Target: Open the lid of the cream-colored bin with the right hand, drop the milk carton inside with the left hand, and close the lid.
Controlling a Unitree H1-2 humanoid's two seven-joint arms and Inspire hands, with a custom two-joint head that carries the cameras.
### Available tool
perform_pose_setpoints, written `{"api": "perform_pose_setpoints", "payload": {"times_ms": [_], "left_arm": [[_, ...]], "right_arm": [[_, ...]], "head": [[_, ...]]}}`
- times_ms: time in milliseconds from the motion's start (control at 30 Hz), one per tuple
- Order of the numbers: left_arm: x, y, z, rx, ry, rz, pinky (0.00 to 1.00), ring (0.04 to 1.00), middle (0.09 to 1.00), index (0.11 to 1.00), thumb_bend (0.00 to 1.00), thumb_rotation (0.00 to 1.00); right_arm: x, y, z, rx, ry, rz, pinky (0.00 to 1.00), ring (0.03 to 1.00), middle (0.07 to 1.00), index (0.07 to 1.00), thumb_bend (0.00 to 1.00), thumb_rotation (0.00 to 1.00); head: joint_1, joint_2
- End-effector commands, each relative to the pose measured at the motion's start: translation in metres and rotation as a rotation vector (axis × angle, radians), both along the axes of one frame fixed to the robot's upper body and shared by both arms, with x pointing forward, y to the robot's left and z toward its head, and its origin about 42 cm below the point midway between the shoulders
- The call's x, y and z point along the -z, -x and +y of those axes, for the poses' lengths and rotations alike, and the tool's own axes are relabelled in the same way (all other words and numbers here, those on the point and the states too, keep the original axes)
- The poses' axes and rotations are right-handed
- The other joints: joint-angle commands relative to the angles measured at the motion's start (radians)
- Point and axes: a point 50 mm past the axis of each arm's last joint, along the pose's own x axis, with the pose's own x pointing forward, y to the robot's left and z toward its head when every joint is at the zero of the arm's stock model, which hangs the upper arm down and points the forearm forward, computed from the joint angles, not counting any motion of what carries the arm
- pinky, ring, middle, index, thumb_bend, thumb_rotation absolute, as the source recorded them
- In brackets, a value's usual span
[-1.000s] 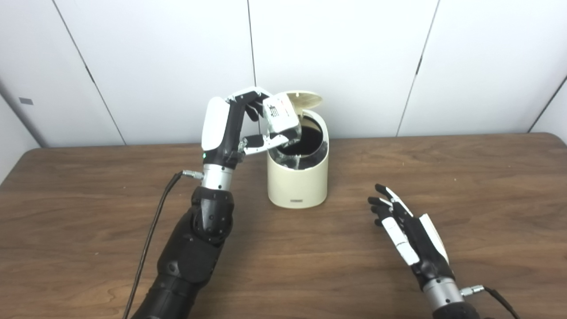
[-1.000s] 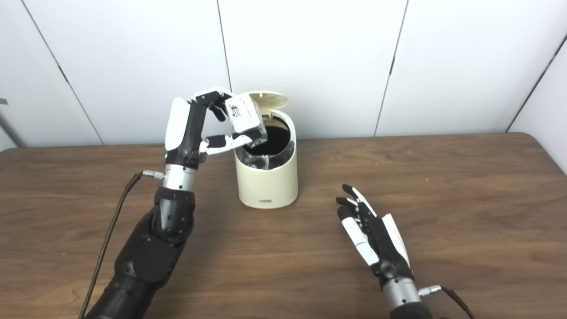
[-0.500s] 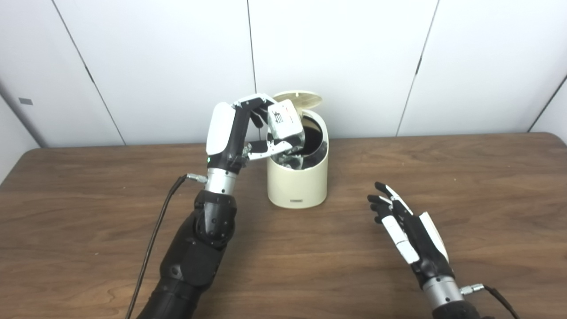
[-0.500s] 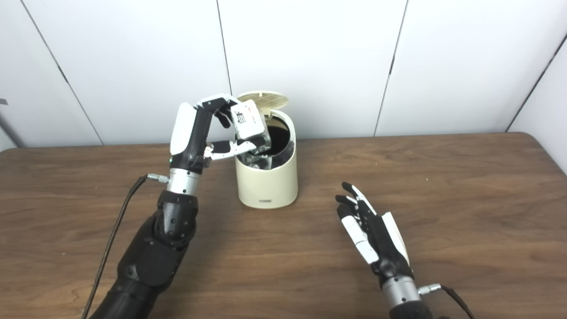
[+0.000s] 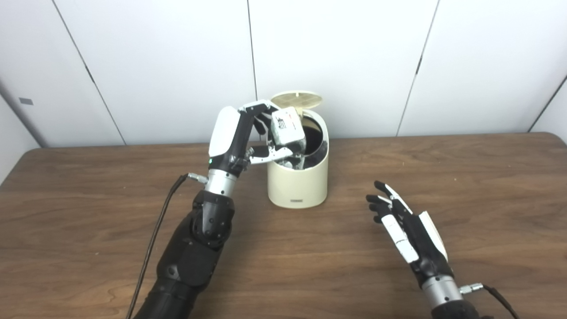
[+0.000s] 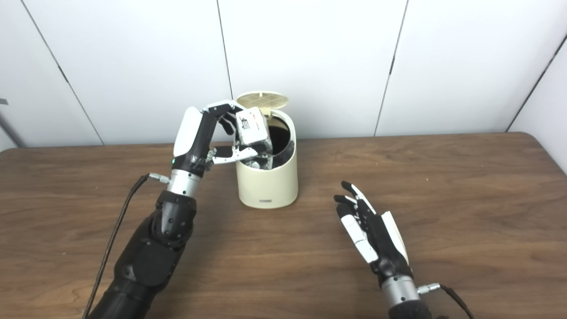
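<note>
Milk carton (image 5: 288, 129) lowered into bin (image 5: 300, 184) mouth, seemingly; left hand (image 5: 241, 135) fingers clamped; right hand (image 5: 405, 228) fingers apart.

Milk carton (image 5: 288, 131): lower end hidden behind the bin (image 5: 297, 186) rim and the left hand (image 5: 248, 137); print on its face too small to read. Bin interior dark, contents not discernible; label at its base illegible. Both forearms cut off by the bottom edge; right hand (image 6: 370, 232) palm side turned away from the cameras.
</note>
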Motion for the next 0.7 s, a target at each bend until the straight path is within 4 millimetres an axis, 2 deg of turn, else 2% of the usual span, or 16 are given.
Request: {"api": "perform_pose_setpoints", "payload": {"times_ms": [0, 333, 533, 633, 667], "left_arm": [[-0.0293, -0.0043, -0.0044, 0.027, 0.012, -0.082, 0.38, 0.482, 0.575, 0.560, 1.00, 0.03], [-0.0303, -0.0026, -0.0033, 0.031, 0.019, -0.081, 0.42, 0.506, 0.589, 0.567, 1.00, 0.04], [-0.0305, -0.0017, -0.0033, 0.016, 0.037, -0.108, 0.43, 0.493, 0.574, 0.559, 1.00, 0.07], [-0.0303, 0.0004, -0.0038, 0.012, 0.077, -0.125, 0.42, 0.480, 0.564, 0.546, 0.87, 0.01], [-0.0305, 0.0014, -0.0042, 0.009, 0.091, -0.134, 0.42, 0.482, 0.540, 0.512, 0.70, 0.01]], "right_arm": [[-0.0180, -0.0045, 0.0011, -0.006, 0.000, -0.088, 0.75, 0.815, 0.827, 0.912, 0.53, 1.00], [-0.0153, -0.0051, -0.0021, -0.004, 0.004, -0.084, 0.75, 0.817, 0.827, 0.913, 0.54, 1.00], [-0.0139, -0.0055, -0.0034, -0.001, 0.003, -0.083, 0.74, 0.810, 0.823, 0.910, 0.53, 1.00], [-0.0141, -0.0048, -0.0038, -0.003, 0.012, -0.079, 0.74, 0.810, 0.824, 0.912, 0.52, 1.00], [-0.0142, -0.0045, -0.0041, -0.003, 0.009, -0.076, 0.73, 0.811, 0.826, 0.912, 0.52, 1.00]], "head": [[0.000, 0.002], [0.007, 0.002], [0.011, 0.000], [0.012, 0.000], [0.012, 0.001]]}}
